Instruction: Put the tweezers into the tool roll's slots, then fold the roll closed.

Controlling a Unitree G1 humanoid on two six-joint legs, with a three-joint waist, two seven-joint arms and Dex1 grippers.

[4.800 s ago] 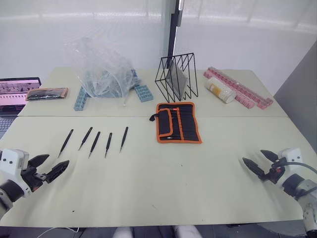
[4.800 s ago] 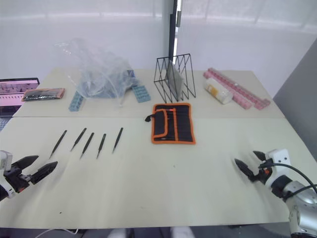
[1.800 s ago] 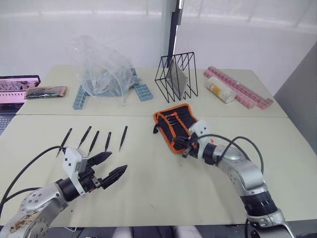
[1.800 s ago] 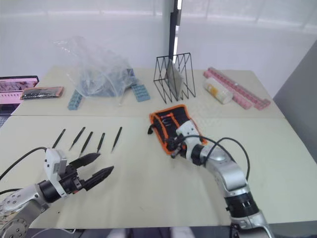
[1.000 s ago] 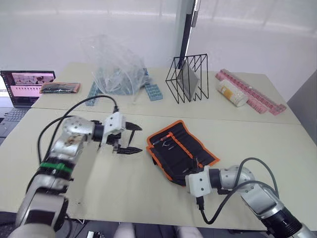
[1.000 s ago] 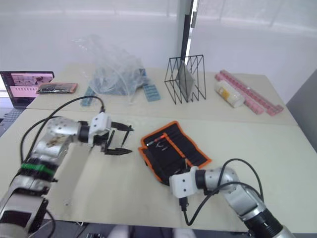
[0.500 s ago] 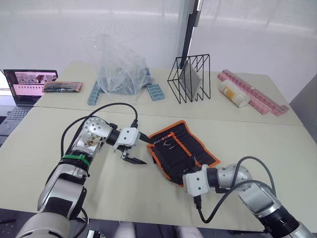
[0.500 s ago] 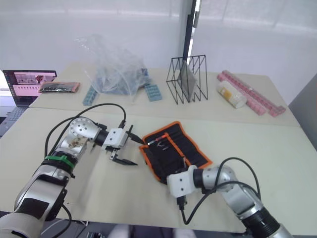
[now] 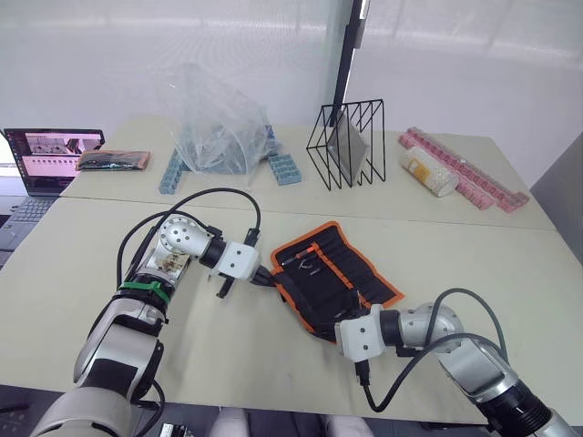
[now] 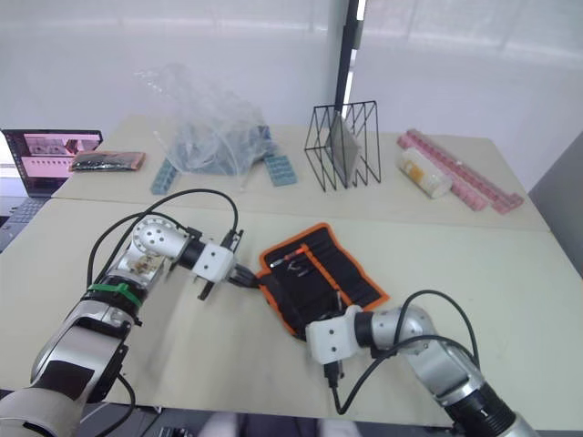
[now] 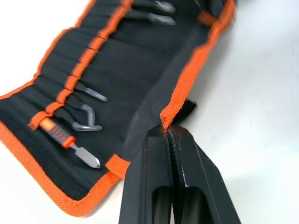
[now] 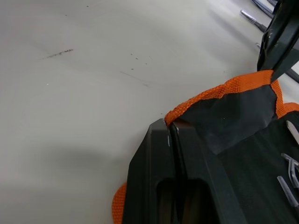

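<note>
The tool roll (image 9: 360, 273) lies open and slanted in the middle of the table, black with orange edging. Several metal tools sit in its slots (image 11: 79, 70), one with an orange handle (image 11: 51, 130). My left gripper (image 9: 267, 278) is shut on the orange edging of the roll's left side (image 11: 170, 109). My right gripper (image 9: 339, 320) is shut on the orange edging at the roll's near corner (image 12: 205, 100). Slim dark tweezers (image 12: 251, 15) lie on the table behind the left gripper's fingers (image 12: 280, 37); the left arm covers them in the head views.
A black wire rack (image 9: 349, 146) stands behind the roll. A clear plastic bag (image 9: 214, 118) with blue blocks lies at the back left. Pink strips (image 9: 465, 173) and a white cylinder (image 9: 428, 171) lie at the back right. A laptop (image 9: 50, 159) and a flat pouch (image 9: 114, 160) are far left.
My left gripper moved right to the roll's left edge and went from open to shut on the orange edging. The right gripper moved to the near corner and shut on it.
</note>
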